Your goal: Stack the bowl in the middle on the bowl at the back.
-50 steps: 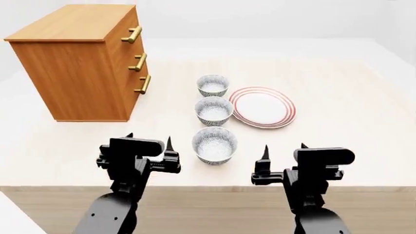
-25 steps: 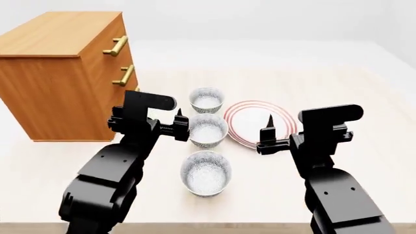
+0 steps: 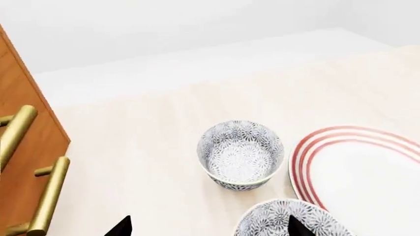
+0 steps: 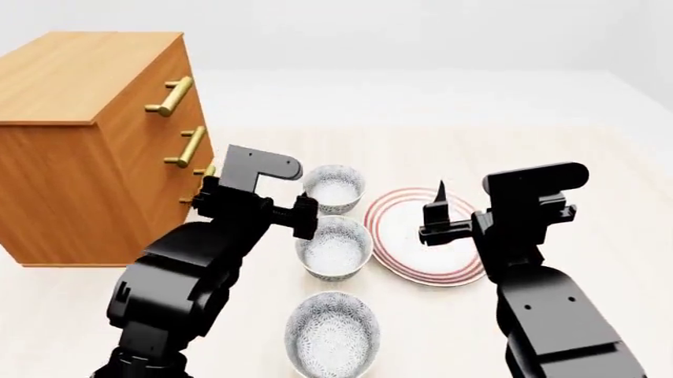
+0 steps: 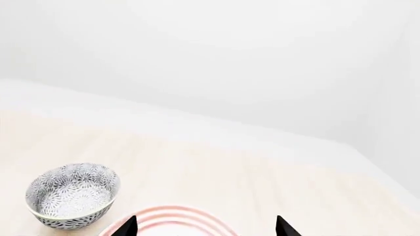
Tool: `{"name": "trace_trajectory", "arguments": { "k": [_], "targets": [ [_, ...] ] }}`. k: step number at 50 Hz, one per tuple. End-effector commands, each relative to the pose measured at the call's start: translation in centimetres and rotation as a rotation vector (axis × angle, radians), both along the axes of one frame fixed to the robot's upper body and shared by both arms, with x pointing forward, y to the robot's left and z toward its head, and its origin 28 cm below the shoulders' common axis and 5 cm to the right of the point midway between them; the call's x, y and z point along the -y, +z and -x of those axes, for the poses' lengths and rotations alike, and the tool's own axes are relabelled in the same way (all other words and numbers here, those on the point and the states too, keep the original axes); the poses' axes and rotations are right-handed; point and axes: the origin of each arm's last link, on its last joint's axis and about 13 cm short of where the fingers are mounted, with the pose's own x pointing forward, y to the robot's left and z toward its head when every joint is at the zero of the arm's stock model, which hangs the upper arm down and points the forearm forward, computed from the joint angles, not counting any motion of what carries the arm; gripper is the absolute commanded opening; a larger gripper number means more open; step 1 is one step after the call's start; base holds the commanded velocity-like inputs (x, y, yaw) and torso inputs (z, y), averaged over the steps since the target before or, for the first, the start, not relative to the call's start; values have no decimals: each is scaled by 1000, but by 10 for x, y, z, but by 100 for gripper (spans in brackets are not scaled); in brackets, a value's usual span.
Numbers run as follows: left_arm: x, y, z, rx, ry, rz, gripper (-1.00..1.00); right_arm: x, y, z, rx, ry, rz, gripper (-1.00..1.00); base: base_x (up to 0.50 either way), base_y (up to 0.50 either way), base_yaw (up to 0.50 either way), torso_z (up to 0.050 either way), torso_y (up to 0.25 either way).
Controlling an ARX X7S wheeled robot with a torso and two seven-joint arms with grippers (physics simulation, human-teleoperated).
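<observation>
Three speckled grey-and-white bowls stand in a row on the table. The bowl in the middle [image 4: 334,248] [image 3: 282,223] lies just nearer me than the back bowl [image 4: 334,187] [image 3: 241,154] [image 5: 72,195]. My left gripper [image 4: 254,208] [image 3: 208,229] hovers open at the middle bowl's left side, and one fingertip [image 3: 296,227] shows over that bowl's rim. Over the plate, my right gripper [image 4: 478,206] [image 5: 206,229] is open and holds nothing.
A white plate with red rings [image 4: 405,256] [image 3: 367,167] [image 5: 172,216] lies right of the bowls. A wooden drawer cabinet with brass handles [image 4: 84,150] [image 3: 19,147] stands at the left. A third bowl [image 4: 332,335] sits nearest me.
Both arms have reached forward over the table. The left gripper has come level with the middle bowl and the right gripper is over the plate. The head view has shifted.
</observation>
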Motion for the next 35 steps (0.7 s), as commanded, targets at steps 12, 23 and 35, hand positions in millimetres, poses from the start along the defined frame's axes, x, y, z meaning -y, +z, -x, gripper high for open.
{"name": "trace_trajectory", "arguments": {
  "k": [12, 23, 35],
  "targets": [
    [0, -18, -8, -321, -57, 11, 100, -1, -7, -4, -31, -10, 30, 100, 0, 0, 0, 0, 0],
    [3, -28, -18, -370, -52, 32, 100, 3, -10, -2, -37, -15, 48, 100, 0, 0, 0, 0, 0],
    [8, -40, -26, -413, -55, 38, 100, 10, -14, -1, -48, -19, 47, 100, 0, 0, 0, 0, 0]
  ]
}}
